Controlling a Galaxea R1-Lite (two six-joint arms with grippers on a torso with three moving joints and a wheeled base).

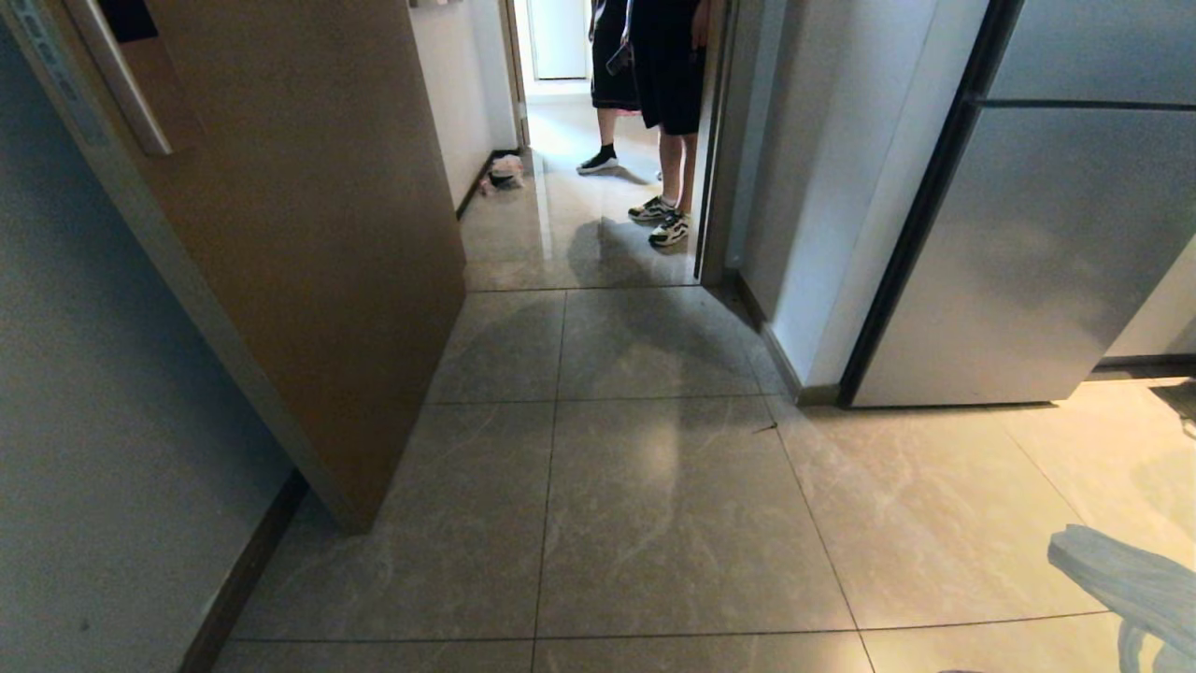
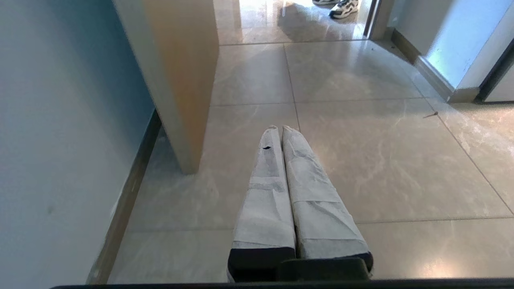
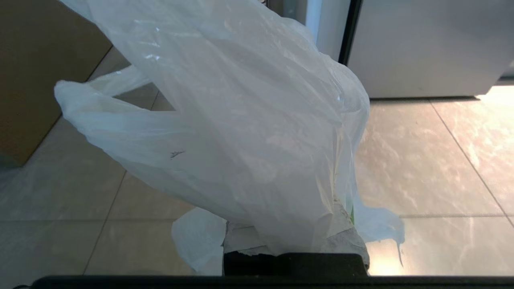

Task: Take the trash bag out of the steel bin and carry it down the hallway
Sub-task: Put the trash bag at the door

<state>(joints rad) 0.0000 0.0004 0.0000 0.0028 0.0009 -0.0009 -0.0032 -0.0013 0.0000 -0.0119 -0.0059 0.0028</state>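
Trash bag in right gripper, hallway ahead

Trash bag (image 3: 249,120) hangs bunched from the right gripper (image 3: 295,245); its taped fingers (image 3: 345,241) are pinched closed on the plastic. One loop handle sticks out to the side, a hint of green print shows near the pinch. In head view only a corner of the bag (image 1: 1131,579) shows at lower right. Left gripper (image 2: 280,129) holds nothing, both wrapped fingers (image 2: 265,192) pressed together, pointing forward over the floor tiles (image 1: 673,505). Hallway (image 1: 598,234) lies straight ahead past the open wooden door (image 1: 318,234) on the left. White wall corner (image 1: 841,187) and grey steel fridge (image 1: 1046,243) on the right. Two people's legs (image 1: 668,112) stand in the hallway, sneakers (image 1: 662,220) on the tiles. Small crumpled bag (image 1: 505,171) sits by the left baseboard farther down. Steel bin appears in no view.
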